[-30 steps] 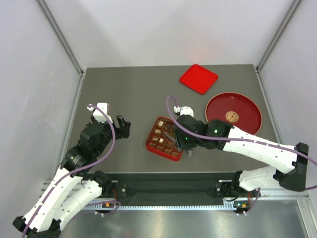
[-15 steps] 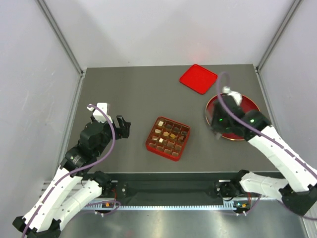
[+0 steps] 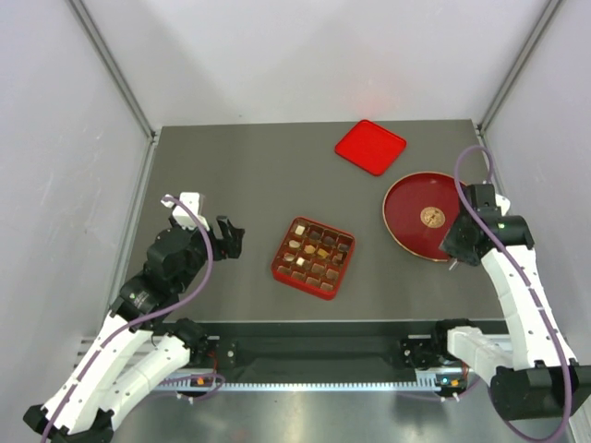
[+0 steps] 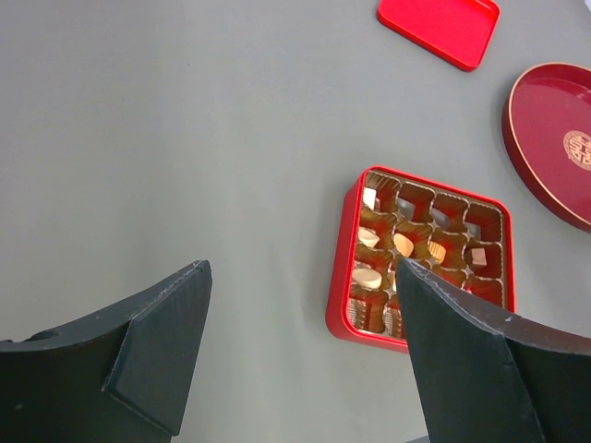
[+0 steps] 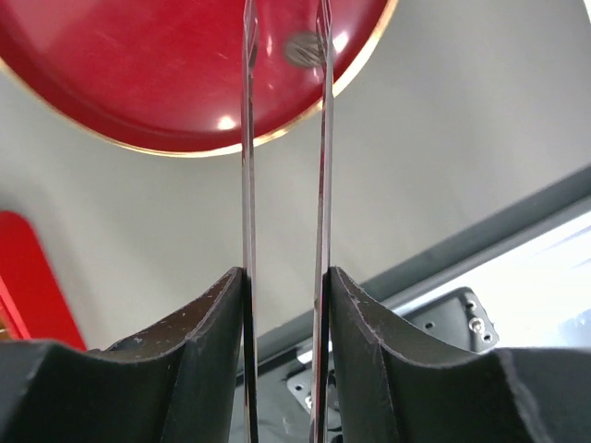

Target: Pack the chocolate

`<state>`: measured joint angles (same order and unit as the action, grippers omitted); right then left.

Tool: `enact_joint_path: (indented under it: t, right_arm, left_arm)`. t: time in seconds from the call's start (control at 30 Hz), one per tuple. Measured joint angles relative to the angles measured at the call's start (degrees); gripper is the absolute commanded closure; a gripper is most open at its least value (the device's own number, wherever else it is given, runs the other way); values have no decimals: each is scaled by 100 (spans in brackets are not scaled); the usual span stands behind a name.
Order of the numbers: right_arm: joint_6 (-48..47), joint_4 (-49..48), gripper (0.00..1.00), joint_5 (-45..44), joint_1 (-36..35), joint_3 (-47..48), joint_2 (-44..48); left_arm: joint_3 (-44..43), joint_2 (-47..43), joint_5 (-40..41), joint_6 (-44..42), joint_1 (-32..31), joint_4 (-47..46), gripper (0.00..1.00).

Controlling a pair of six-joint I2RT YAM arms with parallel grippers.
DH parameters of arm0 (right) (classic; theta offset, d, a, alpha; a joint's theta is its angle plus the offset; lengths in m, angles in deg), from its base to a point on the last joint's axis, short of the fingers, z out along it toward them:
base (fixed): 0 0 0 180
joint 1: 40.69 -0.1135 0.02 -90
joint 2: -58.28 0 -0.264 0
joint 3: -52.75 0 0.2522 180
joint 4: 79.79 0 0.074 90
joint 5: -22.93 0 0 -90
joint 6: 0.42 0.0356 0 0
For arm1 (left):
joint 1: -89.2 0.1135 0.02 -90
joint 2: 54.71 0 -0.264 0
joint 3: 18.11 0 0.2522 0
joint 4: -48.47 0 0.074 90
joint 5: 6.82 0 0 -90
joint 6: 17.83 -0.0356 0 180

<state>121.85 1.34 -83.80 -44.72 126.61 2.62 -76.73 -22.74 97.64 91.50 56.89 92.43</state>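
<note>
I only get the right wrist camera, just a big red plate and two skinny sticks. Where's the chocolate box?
Observer: The red gridded tray sits left of that round plate, apart from it.
Kid: Any chocolates in it?
Observer: Yes, chocolate pieces fill some cells; other cells look empty.
Kid: What's the other arm doing?
Observer: The left gripper hangs open left of the tray, holding nothing.

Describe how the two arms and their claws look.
The left arm and right arm have white shells, black joints and purple cables. The left claw has broad black wedge fingers; the right claw has black fingers carrying thin clear blades.
</note>
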Motion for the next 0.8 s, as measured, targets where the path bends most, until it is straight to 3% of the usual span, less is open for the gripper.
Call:
enact_joint_path:
  t: [0.8]
  right_arm:
    - [-428, 0, 62, 173, 271, -179, -28]
  left_arm:
    - [0, -66, -153, 0, 0, -7, 14]
